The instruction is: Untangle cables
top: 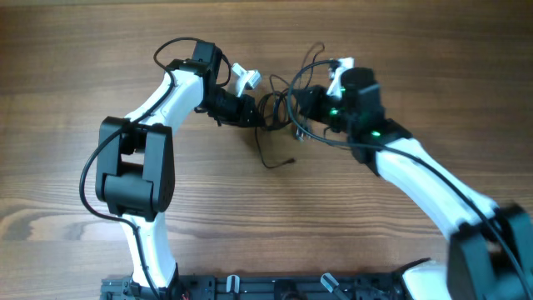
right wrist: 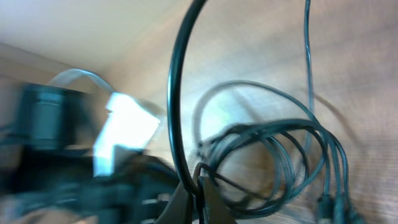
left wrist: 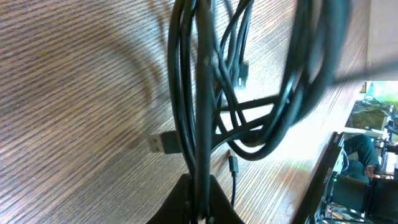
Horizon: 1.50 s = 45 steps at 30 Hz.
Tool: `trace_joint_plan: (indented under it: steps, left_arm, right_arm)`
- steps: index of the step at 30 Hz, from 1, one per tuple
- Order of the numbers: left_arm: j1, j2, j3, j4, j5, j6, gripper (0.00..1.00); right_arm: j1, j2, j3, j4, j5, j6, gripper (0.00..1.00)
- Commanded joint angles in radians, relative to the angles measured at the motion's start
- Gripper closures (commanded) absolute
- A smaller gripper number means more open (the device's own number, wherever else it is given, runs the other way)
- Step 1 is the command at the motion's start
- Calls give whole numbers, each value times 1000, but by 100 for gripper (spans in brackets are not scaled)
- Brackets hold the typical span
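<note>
A tangle of thin black cables [top: 279, 107] hangs between my two grippers above the wooden table, with one loose end [top: 279, 160] trailing toward the front. My left gripper [top: 255, 117] is shut on a bundle of the cables [left wrist: 198, 112]; a silver USB plug [left wrist: 163, 143] shows beside it. My right gripper [top: 303, 107] is shut on a cable strand [right wrist: 177, 112], with looped cables [right wrist: 273, 162] to its left. The left arm shows blurred in the right wrist view [right wrist: 56, 155].
The wooden table [top: 83, 50] extends on all sides. A black rail [top: 275, 287] runs along the front edge. Thicker black arm cables [top: 179, 46] loop by the left wrist.
</note>
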Motion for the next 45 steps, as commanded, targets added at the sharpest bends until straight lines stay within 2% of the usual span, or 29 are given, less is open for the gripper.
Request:
trace_joint_plan:
  steps: [1, 7, 13, 17, 23, 24, 25, 27, 28, 30, 38, 45]
  left_arm:
    - [0, -9, 2, 0, 19, 19, 92]
    - [0, -9, 2, 0, 19, 19, 92]
    - [0, -9, 2, 0, 19, 19, 93]
    - [0, -9, 2, 0, 19, 19, 93]
    - [0, -9, 2, 0, 19, 19, 93]
    - [0, -9, 2, 0, 19, 19, 92]
    - [0, -9, 2, 0, 19, 19, 93]
    - [0, -9, 2, 0, 19, 19, 92]
    - [0, -9, 2, 0, 19, 19, 93]
    - [0, -9, 2, 0, 19, 21, 93]
    - [-41, -9, 2, -52, 58, 203, 96]
    - [-123, -9, 2, -57, 64, 253, 95]
  right_arm:
    - [-24, -156, 16, -35, -4, -61, 96]
    - [-55, -340, 16, -181, 97, -132, 96]
    - [-121, -474, 16, -383, 317, -161, 96]
    - [-156, -480, 16, -522, 408, -163, 96]
    - [-159, -390, 15, -623, 463, -212, 96]
    - [-159, -366, 16, -628, 455, -213, 94]
    - [-159, -336, 16, -626, 425, -222, 86]
    - [-159, -291, 16, -603, 342, -258, 62]
    - [-159, -258, 16, -576, 264, -295, 53]
    - [-159, -203, 16, -517, 115, -349, 45]
    - [-159, -59, 16, -277, -334, -362, 43]
    - [-158, -14, 16, -275, -335, -356, 44]
